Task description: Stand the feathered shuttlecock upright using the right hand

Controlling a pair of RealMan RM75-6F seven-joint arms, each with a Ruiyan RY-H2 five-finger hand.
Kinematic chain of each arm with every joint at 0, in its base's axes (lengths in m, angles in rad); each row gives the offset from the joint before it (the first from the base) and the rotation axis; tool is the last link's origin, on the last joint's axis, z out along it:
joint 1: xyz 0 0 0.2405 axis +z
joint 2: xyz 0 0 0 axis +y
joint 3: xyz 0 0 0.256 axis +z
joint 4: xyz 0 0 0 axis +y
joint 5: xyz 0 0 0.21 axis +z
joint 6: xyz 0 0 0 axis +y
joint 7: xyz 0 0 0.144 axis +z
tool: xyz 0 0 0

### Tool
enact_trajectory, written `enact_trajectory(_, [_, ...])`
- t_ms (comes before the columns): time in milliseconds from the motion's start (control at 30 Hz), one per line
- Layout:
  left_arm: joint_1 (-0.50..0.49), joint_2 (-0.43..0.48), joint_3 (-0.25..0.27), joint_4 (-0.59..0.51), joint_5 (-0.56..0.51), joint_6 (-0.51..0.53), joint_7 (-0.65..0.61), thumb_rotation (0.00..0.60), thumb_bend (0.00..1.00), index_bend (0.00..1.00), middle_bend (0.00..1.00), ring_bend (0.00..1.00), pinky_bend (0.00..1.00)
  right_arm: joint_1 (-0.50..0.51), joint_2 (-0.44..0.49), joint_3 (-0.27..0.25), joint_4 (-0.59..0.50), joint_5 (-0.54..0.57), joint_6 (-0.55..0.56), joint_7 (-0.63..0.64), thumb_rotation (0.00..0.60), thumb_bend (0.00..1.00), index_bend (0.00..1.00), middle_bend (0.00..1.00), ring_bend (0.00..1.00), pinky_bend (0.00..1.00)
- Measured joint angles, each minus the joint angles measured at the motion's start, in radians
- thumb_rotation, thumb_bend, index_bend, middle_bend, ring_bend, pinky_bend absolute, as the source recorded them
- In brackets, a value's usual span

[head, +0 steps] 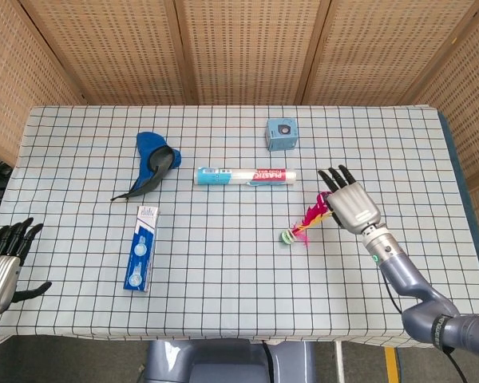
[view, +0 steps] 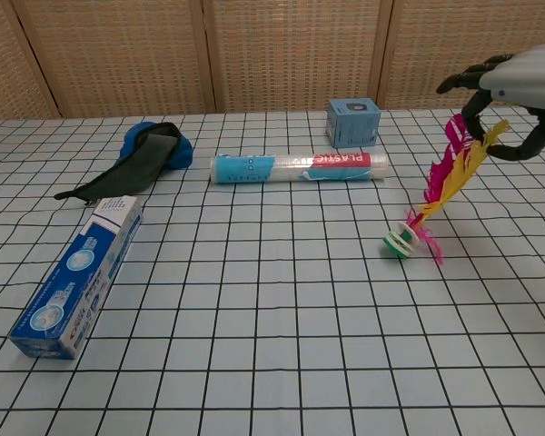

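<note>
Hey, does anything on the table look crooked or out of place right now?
The shuttlecock leans steeply, base near the cloth, its feather tips pinched by the right hand. Everything else lies flat and tidy.

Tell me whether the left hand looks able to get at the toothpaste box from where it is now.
Probably yes. The left hand hovers open off the table's near left corner, and only bare checkered cloth lies between it and the toothpaste box. Whether the arm stretches that far cannot be told.
</note>
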Motion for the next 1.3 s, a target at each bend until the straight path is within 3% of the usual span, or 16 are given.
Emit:
enact_trajectory(300, [0.005, 0.008, 0.004, 0.002, 0.009, 0.009, -0.02, 0.6, 0.0, 0.0, 0.0, 0.0, 0.0, -0.015, 0.033, 0.003, -0.059, 0.007, 0.073, -0.116, 0.6, 0.65, 0.79, 0.12, 0.0, 0.0])
enact_trajectory(700, [0.001, 0.005, 0.004, -0.001, 0.002, 0.0, -0.012, 0.6, 0.0, 0.0, 0.0, 0.0, 0.0, -0.031, -0.02, -0.024, -0.054, 0.016, 0.115, -0.194, 0.6, 0.64, 0.76, 0.11, 0.0, 0.0])
enact_trajectory(767, [0.001, 0.005, 0.005, -0.001, 0.003, 0.001, -0.011, 0.6, 0.0, 0.0, 0.0, 0.0, 0.0, -0.034, -0.027, -0.027, -0.058, 0.013, 0.121, -0.196, 0.6, 0.57, 0.67, 0.08, 0.0, 0.0])
enact_trajectory(833, [0.002, 0.005, 0.005, -0.001, 0.005, 0.001, -0.011, 0.6, 0.0, 0.0, 0.0, 0.0, 0.0, -0.036, -0.032, -0.028, -0.058, 0.007, 0.129, -0.198, 0.6, 0.35, 0.3, 0.02, 0.0, 0.0])
enact_trajectory(900, [0.002, 0.006, 0.005, -0.002, 0.005, 0.003, -0.013, 0.6, 0.0, 0.0, 0.0, 0.0, 0.0, -0.038, -0.035, -0.028, -0.056, 0.0, 0.14, -0.2, 0.6, 0.12, 0.05, 0.0, 0.0, 0.0])
enact_trajectory(933, [0.003, 0.007, 0.005, -0.002, 0.006, 0.005, -0.015, 0.6, 0.0, 0.0, 0.0, 0.0, 0.0, -0.041, -0.035, -0.024, -0.058, -0.004, 0.153, -0.197, 0.6, 0.03, 0.0, 0.0, 0.0, 0.0])
enact_trajectory(1100, [0.005, 0.011, 0.007, -0.003, 0.012, 0.008, -0.026, 0.6, 0.0, 0.0, 0.0, 0.0, 0.0, -0.069, -0.009, -0.007, -0.093, -0.045, 0.234, -0.131, 0.6, 0.0, 0.0, 0.0, 0.0, 0.0])
enact_trajectory(1300, [0.007, 0.015, 0.009, 0.002, 0.02, 0.016, -0.042, 0.6, 0.0, 0.0, 0.0, 0.0, 0.0, -0.138, 0.087, -0.003, -0.18, -0.095, 0.327, -0.041, 0.6, 0.0, 0.0, 0.0, 0.0, 0.0])
